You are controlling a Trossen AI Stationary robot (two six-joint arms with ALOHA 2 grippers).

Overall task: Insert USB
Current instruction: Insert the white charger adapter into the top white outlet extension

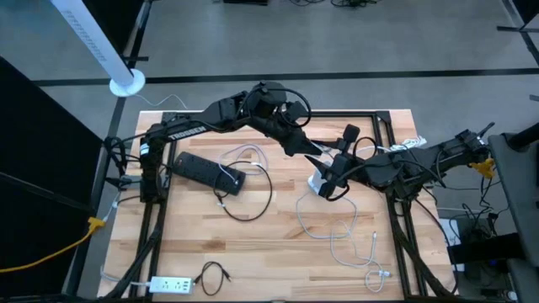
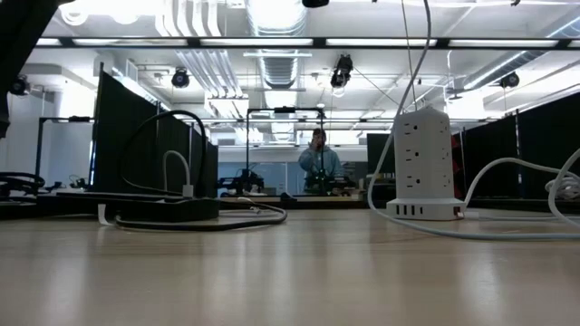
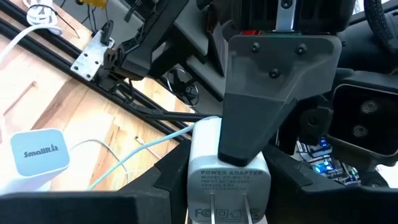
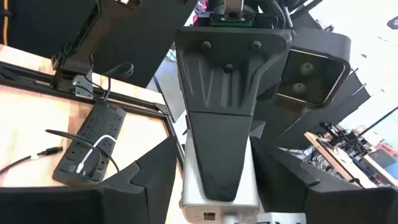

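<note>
A white power adapter (image 3: pixel 227 180) hangs in the air over the table's middle, held between both grippers. Its pronged face looks toward my left wrist and its USB-port face (image 4: pixel 208 216) toward my right wrist. My left gripper (image 1: pixel 312 144) comes from the far left and my right gripper (image 1: pixel 334 172) from the right; both are shut on the adapter. A white tower power strip (image 1: pixel 317 184) stands upright on the table just below them. A white USB cable (image 1: pixel 341 248) lies slack on the wood at the near right, untouched. My left gripper (image 3: pixel 227 196) pinches the adapter's two side faces (image 3: pixel 194 177) between its fingers, coming roughly level from the table's left. The adapter is lifted clear of the table, prongs toward the wrist. My right gripper (image 4: pixel 217 202) pinches the adapter's other pair of faces (image 4: pixel 186 202), coming level from the table's right, at a right angle to the left gripper's hold. One of its fingers (image 3: pixel 261 99) lies along the adapter's upper face.
A black power strip (image 1: pixel 206 171) with a white cord plugged in lies at the left centre. A small white strip (image 1: pixel 173 286) and a black cable (image 1: pixel 215 273) lie at the near left edge. A black frame (image 1: pixel 383 118) borders the table. A person (image 2: pixel 319 161) stands far behind.
</note>
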